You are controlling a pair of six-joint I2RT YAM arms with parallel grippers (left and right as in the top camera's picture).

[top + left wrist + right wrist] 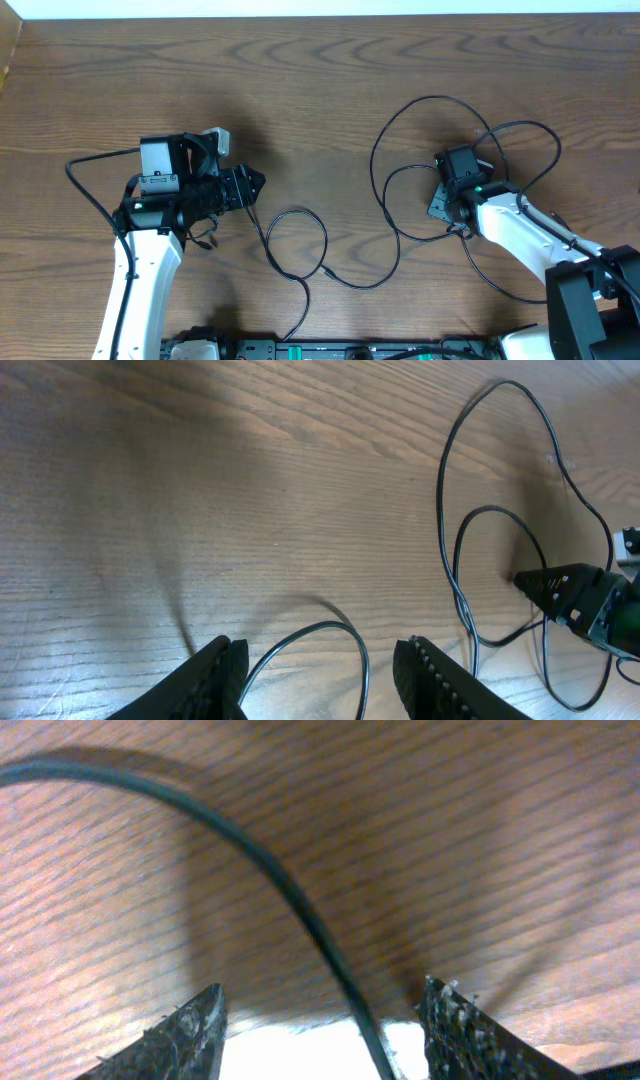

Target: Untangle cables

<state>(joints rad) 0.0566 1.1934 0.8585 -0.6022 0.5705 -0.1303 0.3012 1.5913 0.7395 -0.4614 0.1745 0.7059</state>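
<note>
A thin black cable [326,245] lies on the wooden table. It makes a small loop just right of my left gripper [258,184] and several larger loops around my right gripper [443,198]. In the left wrist view the small loop [365,655] lies on the wood between the spread jaws of my left gripper [318,650], and the right gripper [525,580] points at me from the far right. My right gripper [322,988] hangs low over the table, its jaws apart. The black cable [280,885] runs between them over a pale patch. I cannot make out the white cable for sure.
The left arm's own thicker black wire [85,185] arcs out to the left. The table's far edge [320,16] runs along the top, and robot base hardware [300,350] lines the near edge.
</note>
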